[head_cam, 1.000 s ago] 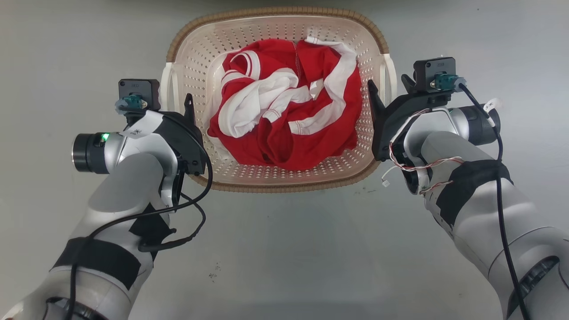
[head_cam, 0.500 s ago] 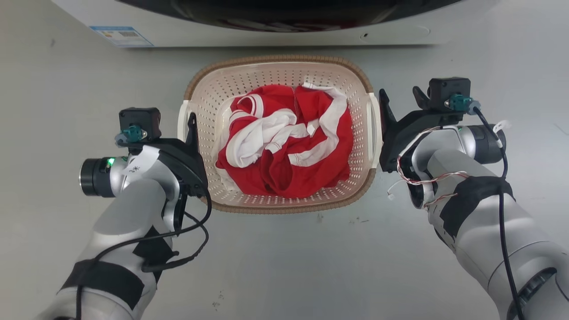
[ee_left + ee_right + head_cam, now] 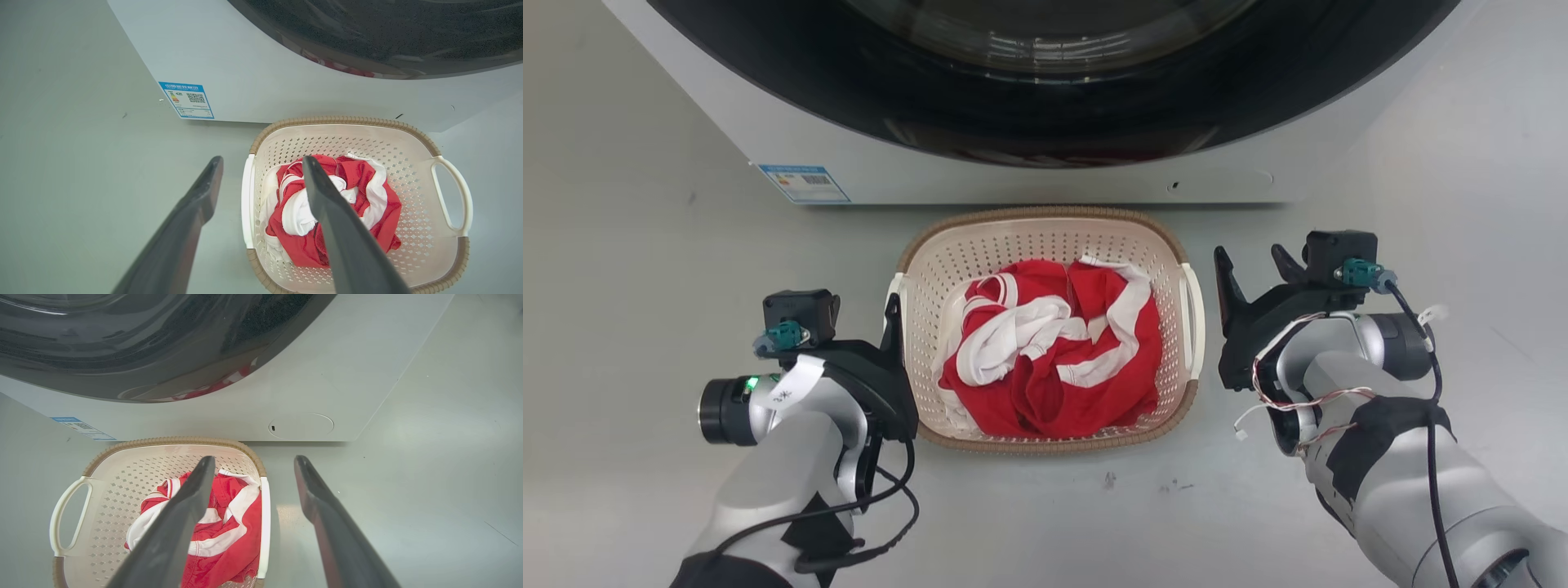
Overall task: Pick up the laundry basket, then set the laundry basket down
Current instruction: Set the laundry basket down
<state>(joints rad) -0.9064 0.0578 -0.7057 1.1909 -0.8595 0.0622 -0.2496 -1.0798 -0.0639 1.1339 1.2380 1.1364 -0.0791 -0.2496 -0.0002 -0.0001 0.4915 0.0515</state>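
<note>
Laundry basket (image 3: pixel 1029 245), cream holey plastic, brown rim: on grey floor (image 3: pixel 645 245), by white washer (image 3: pixel 1013 184) | left gripper (image 3: pixel 262 160), right gripper (image 3: pixel 1248 255): fingers apart, empty, right one now off its handle | set-down looks done

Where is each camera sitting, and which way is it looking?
Head view: on the head, facing down at the laundry basket before the washer; left forearm, right forearm show.
Left wrist view: on that wrist, facing the basket past the open left gripper.
Right wrist view: on that wrist, facing washer and basket past the open right gripper.
Shared: both wrist views show the red-and-white cloth and the washer's blue label.
</note>
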